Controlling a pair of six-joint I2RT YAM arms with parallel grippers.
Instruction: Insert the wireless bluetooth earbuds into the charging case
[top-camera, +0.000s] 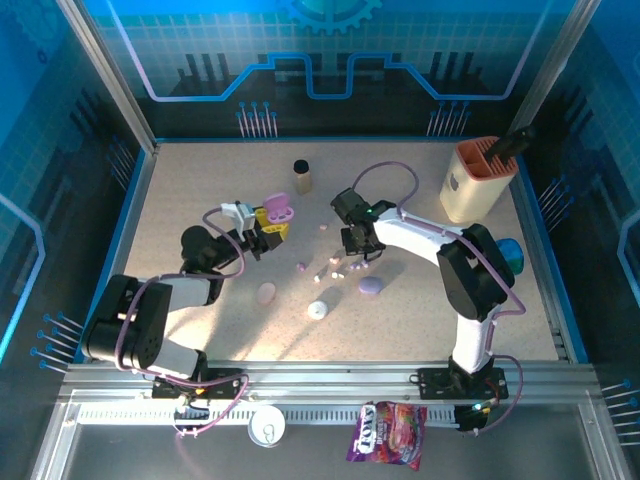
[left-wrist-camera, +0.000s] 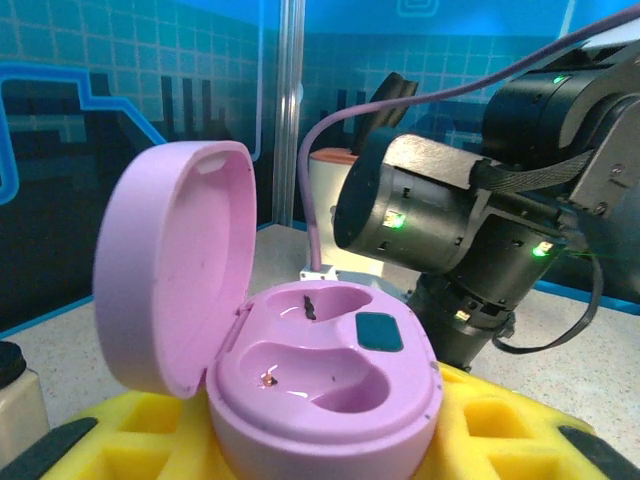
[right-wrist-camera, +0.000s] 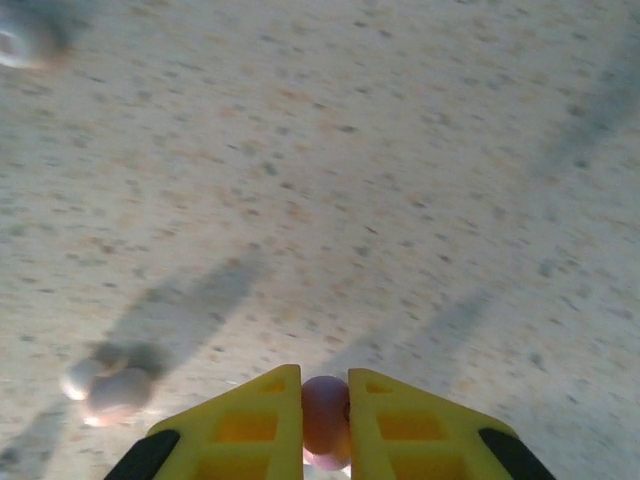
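An open pink charging case (left-wrist-camera: 330, 370) sits between the yellow fingers (left-wrist-camera: 500, 425) of my left gripper (left-wrist-camera: 325, 425), which is shut on its base. Its lid (left-wrist-camera: 170, 270) stands up at the left and both wells are empty. From above, the case (top-camera: 278, 208) is left of centre, held above the table. My right gripper (right-wrist-camera: 325, 380) is shut on a small pink-purple earbud (right-wrist-camera: 326, 420) just above the table. In the top view that gripper (top-camera: 356, 252) is right of the case. Several more earbuds (top-camera: 335, 260) lie loose on the table, one pale pair (right-wrist-camera: 105, 385) close by.
A closed pink case (top-camera: 266, 293), a purple case (top-camera: 371, 286) and a round white puck case (top-camera: 317, 309) lie near the middle. A small bottle (top-camera: 301, 175) stands at the back, an orange-and-cream holder (top-camera: 478, 178) at the back right. A candy bag (top-camera: 388, 432) lies beyond the front rail.
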